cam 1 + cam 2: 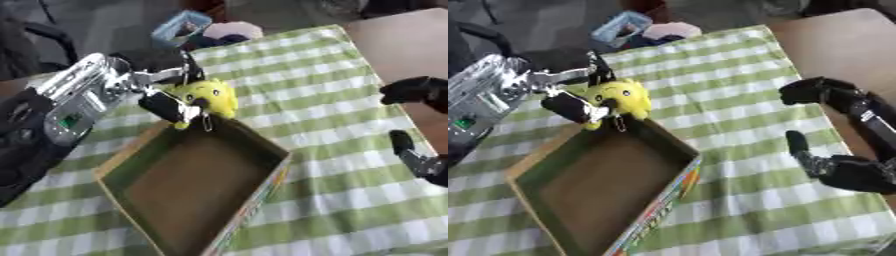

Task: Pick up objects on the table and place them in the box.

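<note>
Left arm enters from the left side, silver and black, reaching across toward the far corner of the cardboard box (118, 162). Left hand (166, 107) is closed round a yellow plush toy (213, 95), fingers and thumb curled on its lower left side; a small metal loop or keyring hangs from the toy beside the fingers. The toy sits just at or above the box's far rim; cannot tell whether it touches the rim or hangs clear of it. Judgement: this is the carry-to-drop step, toy held by one edge so the body can fall free once it is over the opening. Box is open-topped, brown inside, printed colours along its near right wall, lying askew on the green-and-white checked tablecloth (350, 175); nothing is visible inside it. Beyond the far table edge, a blue container (181, 27) and a pale rounded object lie off the cloth, not part of the work as far as can be judged. Right hand (837, 167) shows at the right, idle, hovering over the cloth near the table's right edge, fingers spread and holding nothing, well apart from the box. Next need, judged: move the toy further over the opening before release, since at the rim it could tip outward.
</note>
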Controlling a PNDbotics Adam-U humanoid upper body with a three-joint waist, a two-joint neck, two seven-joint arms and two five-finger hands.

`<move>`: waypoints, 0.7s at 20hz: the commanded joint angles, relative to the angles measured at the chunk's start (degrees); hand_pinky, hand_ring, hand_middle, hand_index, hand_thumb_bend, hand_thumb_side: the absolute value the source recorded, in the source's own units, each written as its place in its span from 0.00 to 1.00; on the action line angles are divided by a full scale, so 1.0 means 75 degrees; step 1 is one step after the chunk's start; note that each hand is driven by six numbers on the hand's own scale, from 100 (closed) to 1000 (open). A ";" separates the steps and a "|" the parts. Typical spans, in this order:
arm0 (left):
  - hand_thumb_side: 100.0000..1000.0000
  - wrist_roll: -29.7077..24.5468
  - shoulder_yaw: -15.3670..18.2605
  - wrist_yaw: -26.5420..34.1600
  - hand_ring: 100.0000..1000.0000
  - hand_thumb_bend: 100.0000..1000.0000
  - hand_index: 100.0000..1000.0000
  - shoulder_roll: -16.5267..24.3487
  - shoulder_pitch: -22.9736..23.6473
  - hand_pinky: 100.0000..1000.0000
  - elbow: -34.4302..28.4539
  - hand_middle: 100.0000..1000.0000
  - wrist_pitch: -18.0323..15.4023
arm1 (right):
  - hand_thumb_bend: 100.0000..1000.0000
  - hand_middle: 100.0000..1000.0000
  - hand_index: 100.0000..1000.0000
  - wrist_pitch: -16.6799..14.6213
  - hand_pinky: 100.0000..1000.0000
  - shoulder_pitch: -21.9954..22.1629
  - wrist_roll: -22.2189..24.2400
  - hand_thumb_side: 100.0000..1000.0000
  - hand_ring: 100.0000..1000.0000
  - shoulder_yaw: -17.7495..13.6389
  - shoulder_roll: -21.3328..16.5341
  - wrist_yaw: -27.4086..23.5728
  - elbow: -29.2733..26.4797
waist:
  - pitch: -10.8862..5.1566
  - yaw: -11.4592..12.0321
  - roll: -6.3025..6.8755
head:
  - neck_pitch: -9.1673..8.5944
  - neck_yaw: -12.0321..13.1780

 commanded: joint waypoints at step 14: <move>0.44 -0.0272 -0.0340 0.0555 0.72 0.13 0.85 -0.0149 0.0212 0.76 0.0867 0.70 -0.0690 | 0.00 0.72 0.81 -0.0063 0.81 -0.0105 0.0210 0.00 0.68 -0.0014 -0.0064 -0.0258 -0.0117 | -0.0024 0.0048 -0.0182 | -0.0058 -0.0016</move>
